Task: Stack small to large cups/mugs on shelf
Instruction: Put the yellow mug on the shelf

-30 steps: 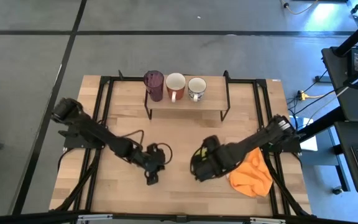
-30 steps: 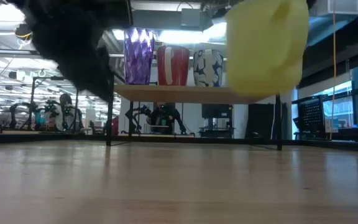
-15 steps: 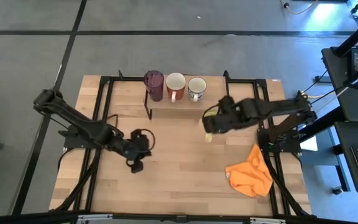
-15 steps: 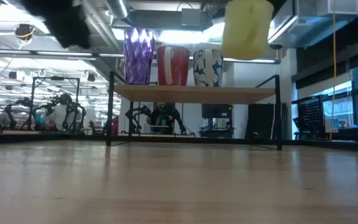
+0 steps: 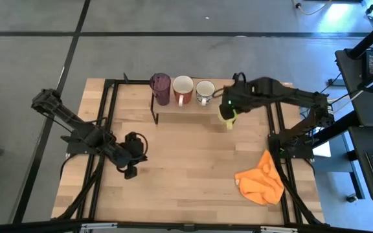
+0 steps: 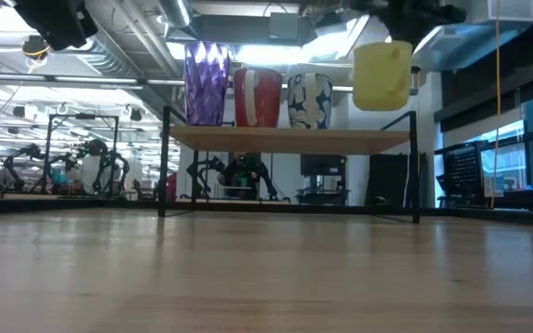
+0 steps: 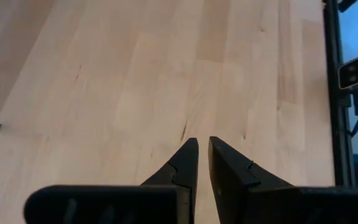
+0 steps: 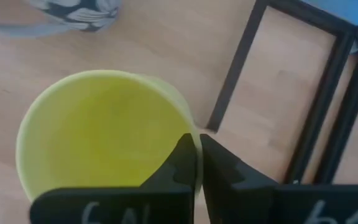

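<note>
Right gripper (image 8: 196,149) holds yellow-green mug (image 6: 382,75) upright, mouth up.

Two dark jointed arms, matte black segments, black cables looped along them. Fingers (image 7: 191,163) black, wedge-shaped, tapering to points; small green light near right wrist.

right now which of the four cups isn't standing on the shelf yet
The yellow-green mug: the right gripper holds it by the rim above the shelf's free end, while the other three stand on the board.
</note>
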Tool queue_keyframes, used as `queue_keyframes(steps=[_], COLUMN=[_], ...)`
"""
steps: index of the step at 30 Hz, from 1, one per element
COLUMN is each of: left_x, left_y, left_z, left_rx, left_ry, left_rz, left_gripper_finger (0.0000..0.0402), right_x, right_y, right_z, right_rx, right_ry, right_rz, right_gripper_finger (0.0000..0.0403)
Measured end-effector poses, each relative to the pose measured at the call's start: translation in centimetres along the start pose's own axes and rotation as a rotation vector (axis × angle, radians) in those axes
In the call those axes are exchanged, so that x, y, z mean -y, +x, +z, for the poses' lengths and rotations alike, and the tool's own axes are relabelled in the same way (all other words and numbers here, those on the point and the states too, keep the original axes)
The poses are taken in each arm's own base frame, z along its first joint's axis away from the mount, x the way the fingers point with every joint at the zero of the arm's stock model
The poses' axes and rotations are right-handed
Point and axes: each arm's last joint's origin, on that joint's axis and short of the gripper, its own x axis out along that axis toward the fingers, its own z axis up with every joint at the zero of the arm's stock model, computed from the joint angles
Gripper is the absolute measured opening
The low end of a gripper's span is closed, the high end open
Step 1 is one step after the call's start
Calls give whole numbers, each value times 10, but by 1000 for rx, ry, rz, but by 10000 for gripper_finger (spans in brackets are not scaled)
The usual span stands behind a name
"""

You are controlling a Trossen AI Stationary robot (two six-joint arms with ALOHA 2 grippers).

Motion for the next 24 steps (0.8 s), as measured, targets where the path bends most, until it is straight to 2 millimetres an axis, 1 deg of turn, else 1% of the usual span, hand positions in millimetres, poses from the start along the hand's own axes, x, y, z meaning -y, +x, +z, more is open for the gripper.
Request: queue_keyframes(steps=[4, 7, 14, 19, 24], left_x=[-3, -7, -18, -24, -27], left_y=[2, 3, 7, 8, 9], left_z=[0, 2, 8, 12, 13], left_rx=[-14, -17, 10, 14, 18], left_ry=[-39, -116, -198, -242, -255], left_rz=[25, 49, 108, 136, 145], left_gripper_finger=[32, 32, 32, 32, 32], right_x=[14, 20, 34, 45, 52], right_y=[9, 13, 23, 27, 29], right_z=[20, 32, 62, 72, 78], right_rx=[-40, -27, -24, -39, -47], right_ry=[-44, -69, -85, -101, -101], right_rz=[-12, 2, 113, 127, 139], right_gripper_finger=[13, 14, 15, 16, 16])
